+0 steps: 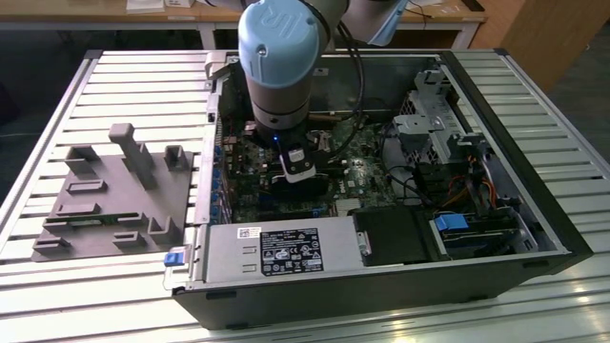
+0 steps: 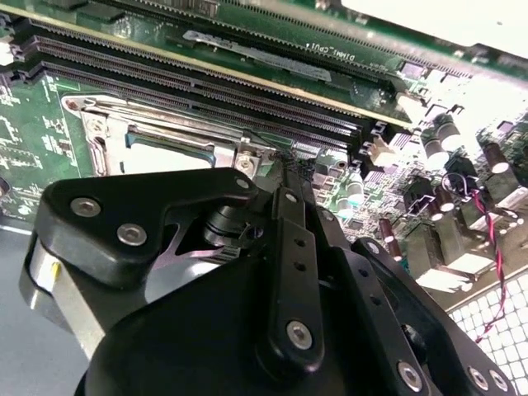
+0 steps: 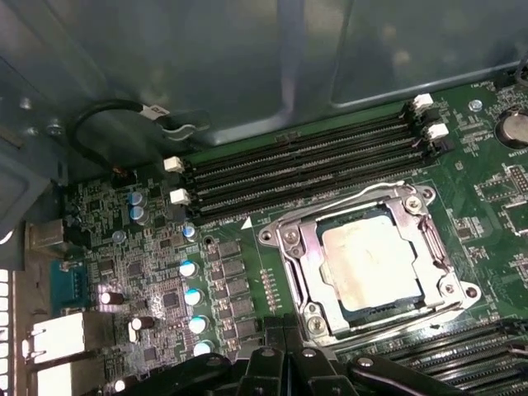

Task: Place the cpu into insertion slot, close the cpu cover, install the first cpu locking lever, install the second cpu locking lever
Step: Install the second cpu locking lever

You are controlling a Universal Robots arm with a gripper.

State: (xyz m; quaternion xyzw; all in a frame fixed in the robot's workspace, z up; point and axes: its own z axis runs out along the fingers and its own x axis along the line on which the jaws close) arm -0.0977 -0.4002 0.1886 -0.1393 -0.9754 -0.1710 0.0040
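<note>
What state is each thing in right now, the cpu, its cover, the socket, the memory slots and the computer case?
cpu: seated flat in the socket.
cpu cover: down, framing the chip.
insertion slot: filled.
memory slots: one filled, the others empty.
computer case: lying on its side, side panel off.
gripper: low over the board beside the socket; shut.

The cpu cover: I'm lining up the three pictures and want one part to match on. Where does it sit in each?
Exterior view: hidden under the arm's wrist, so I cannot place it.
First wrist view: the cpu cover lies flat as a silver frame around the cpu, beside the long memory slots.
Second wrist view: the cover lies past the gripper.
Shared landmark: the memory slots alongside it in both wrist views.
</note>
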